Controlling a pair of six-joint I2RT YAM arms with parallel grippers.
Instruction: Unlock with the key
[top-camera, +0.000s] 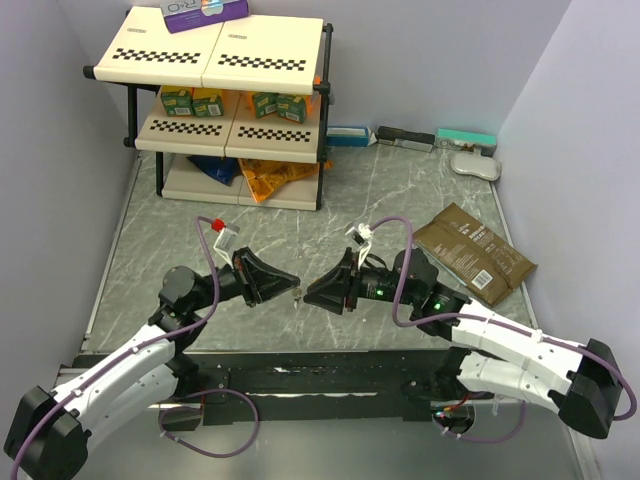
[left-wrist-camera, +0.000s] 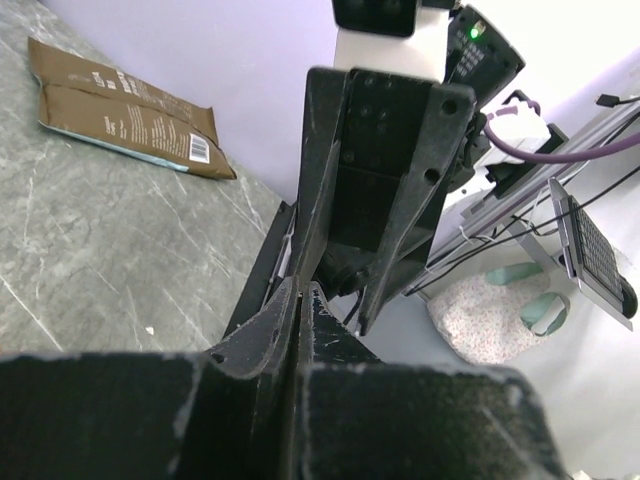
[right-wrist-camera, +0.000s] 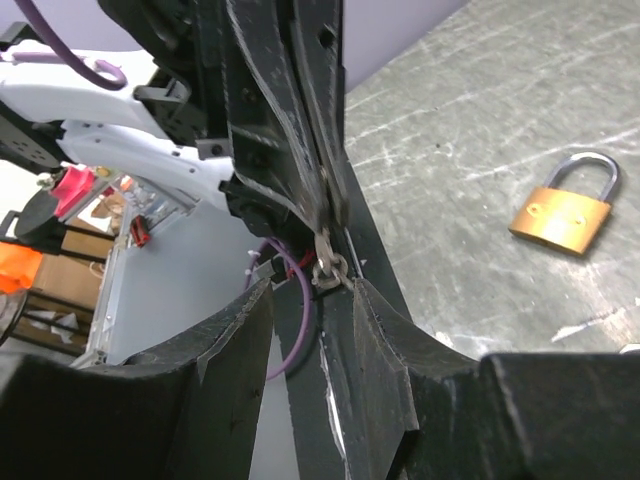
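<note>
Tiny dark metal key (right-wrist-camera: 328, 265) hangs mid-air, clamped in the left fingers (right-wrist-camera: 300, 130). The right fingers (right-wrist-camera: 235, 345) stand apart, just short of it. Brass padlock (right-wrist-camera: 563, 212) lies on the grey bench (right-wrist-camera: 470, 110), well apart: inserting and turning not yet done.

The key (right-wrist-camera: 327, 262) is tiny and slim, of dull grey metal, with a small looped end at the bottom; it hangs close to upright, off the counter (right-wrist-camera: 480, 120); its upper part is pinched between the closed tips of the left claw (right-wrist-camera: 325, 222); its lower end sits just beyond the spread fingers of the right claw (right-wrist-camera: 312, 290), apparently touching neither; in the top view it is only a speck between the two claws.
</note>
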